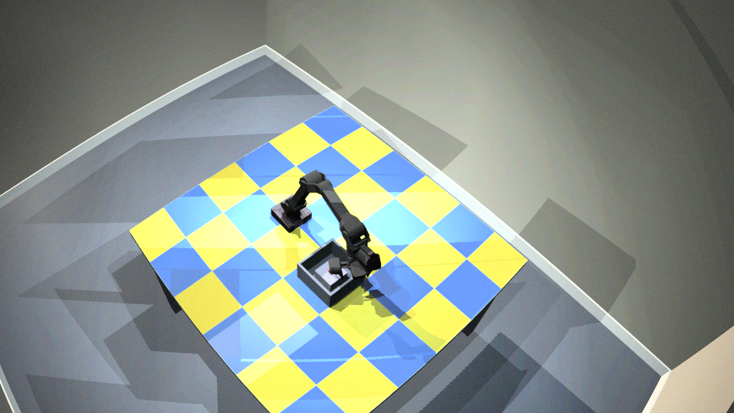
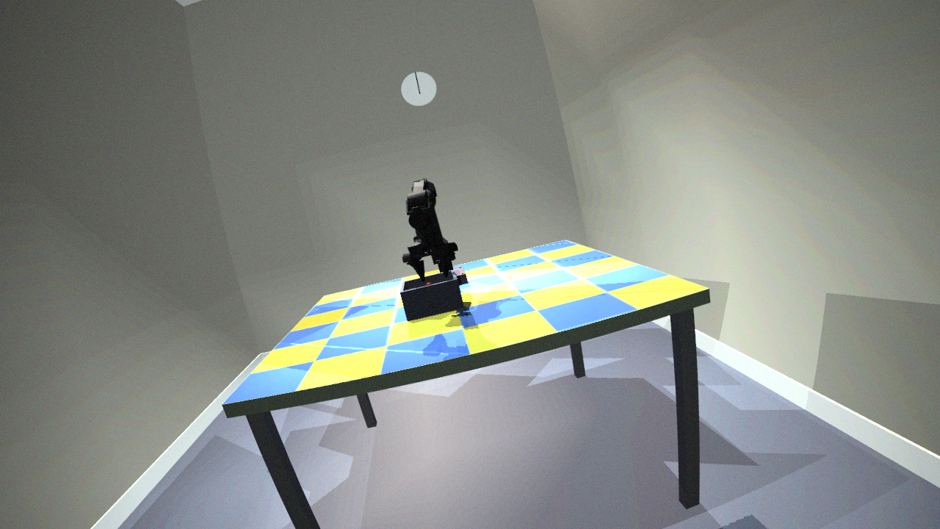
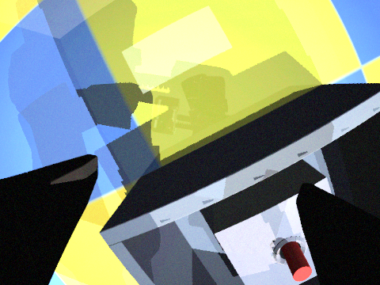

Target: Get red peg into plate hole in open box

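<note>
The red peg (image 2: 428, 283) (image 3: 294, 259) stands in the ringed hole of the pale plate (image 3: 245, 251) inside the dark open box (image 1: 313, 282) (image 2: 430, 303). Part of the peg sticks up above the plate; how deep it sits is not clear. In the top view I cannot make it out. My gripper (image 2: 434, 277) (image 3: 203, 181) is wide open with nothing between its fingertips, low over the box. In the wrist view the peg's top shows beside the right finger, off to one side of the gap, and the left finger appears beyond the box's wall.
The box walls rise around the plate, and the near wall's pale rim (image 3: 237, 180) crosses under the fingers in the wrist view. The arm's base (image 1: 291, 215) stands behind the box on the blue and yellow checked table (image 1: 205, 303) (image 2: 355, 368).
</note>
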Motion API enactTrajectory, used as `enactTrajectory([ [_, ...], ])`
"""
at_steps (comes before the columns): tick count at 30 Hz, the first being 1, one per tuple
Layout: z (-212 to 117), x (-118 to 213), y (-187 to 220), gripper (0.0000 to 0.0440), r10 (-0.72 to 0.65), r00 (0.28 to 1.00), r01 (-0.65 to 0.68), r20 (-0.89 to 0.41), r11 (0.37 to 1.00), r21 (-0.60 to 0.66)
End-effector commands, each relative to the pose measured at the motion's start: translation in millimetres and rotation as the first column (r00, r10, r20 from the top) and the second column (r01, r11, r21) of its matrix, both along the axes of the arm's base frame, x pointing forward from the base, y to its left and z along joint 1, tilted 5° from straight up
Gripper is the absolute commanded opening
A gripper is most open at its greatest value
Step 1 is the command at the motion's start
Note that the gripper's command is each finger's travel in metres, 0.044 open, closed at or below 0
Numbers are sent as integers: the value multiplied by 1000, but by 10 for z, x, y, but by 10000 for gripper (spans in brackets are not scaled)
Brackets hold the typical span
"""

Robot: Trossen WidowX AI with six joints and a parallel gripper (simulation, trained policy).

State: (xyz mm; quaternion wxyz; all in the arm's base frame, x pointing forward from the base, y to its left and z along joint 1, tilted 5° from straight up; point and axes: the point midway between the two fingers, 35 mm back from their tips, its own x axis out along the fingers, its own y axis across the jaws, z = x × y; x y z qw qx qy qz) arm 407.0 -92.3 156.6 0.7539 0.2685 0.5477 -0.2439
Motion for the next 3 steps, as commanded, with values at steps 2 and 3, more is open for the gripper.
enactTrajectory([
  [2,114,148,30,440,-23,999,24,23,1000,-14],
  [3,127,157,37,440,-33,999,33,13,999,-11],
])
